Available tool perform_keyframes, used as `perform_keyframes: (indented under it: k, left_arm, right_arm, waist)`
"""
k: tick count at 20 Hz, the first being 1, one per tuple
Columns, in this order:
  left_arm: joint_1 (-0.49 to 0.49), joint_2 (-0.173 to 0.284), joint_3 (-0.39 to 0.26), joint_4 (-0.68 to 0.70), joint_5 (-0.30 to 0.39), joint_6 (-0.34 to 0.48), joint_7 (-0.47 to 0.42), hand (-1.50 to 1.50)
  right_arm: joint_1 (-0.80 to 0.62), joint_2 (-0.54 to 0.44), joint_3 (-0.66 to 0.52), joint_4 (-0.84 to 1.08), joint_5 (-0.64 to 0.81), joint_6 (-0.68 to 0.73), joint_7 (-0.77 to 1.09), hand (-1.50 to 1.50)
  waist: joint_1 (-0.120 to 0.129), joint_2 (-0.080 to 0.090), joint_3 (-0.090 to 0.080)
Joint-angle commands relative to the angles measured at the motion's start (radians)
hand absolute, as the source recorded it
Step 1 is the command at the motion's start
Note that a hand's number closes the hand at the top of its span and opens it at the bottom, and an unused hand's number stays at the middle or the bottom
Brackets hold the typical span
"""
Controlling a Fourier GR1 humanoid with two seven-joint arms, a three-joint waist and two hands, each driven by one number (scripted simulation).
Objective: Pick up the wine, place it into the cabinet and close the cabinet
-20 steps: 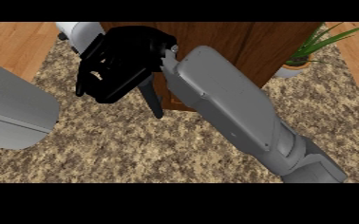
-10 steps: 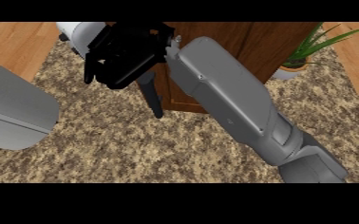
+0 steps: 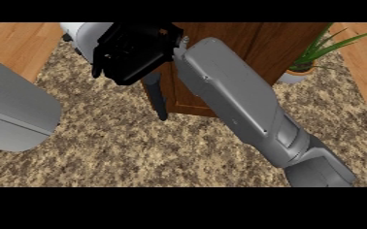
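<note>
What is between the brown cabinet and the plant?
Nothing stands between them. In the head view, only bare speckled counter shows between the cabinet and the potted plant, which sits just right of it.

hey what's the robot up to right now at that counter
The robot's right hand is stretched across the granite counter to the wooden cabinet, its black fingers at the cabinet's left edge near the dark handle. No wine bottle is visible. A potted plant stands right of the cabinet. Only the left forearm shows.

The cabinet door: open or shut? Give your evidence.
Shut, apparently: the cabinet shows an unbroken wood front, no interior visible. The right hand hides its left edge.
</note>
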Motion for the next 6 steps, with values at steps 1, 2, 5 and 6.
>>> perform_keyframes:
  k: [1, 2, 5, 6]
  left_arm:
    - [-0.019, -0.016, 0.001, 0.008, -0.008, -0.017, -0.012, -1.50]
    - [-0.025, 0.001, 0.017, -0.006, -0.003, -0.018, -0.007, -1.50]
    - [-0.012, -0.001, 0.007, -0.029, -0.025, -0.015, 0.006, -1.50]
    - [-0.012, 0.008, 0.015, -0.029, -0.016, -0.025, 0.015, -1.50]
  right_arm:
    - [-0.012, -0.157, -0.114, 0.087, 0.041, -0.118, -0.088, 1.50]
    - [-0.021, -0.150, -0.116, 0.087, 0.049, -0.136, -0.098, 1.50]
    - [-0.002, -0.152, -0.114, 0.081, 0.059, -0.139, -0.121, 1.50]
    - [0.004, -0.146, -0.103, 0.088, 0.065, -0.134, -0.120, 1.50]
  waist:
    - [-0.043, 0.039, 0.021]
    - [-0.037, 0.039, 0.022]
    - [-0.038, 0.038, 0.023]
    - [-0.034, 0.040, 0.023]
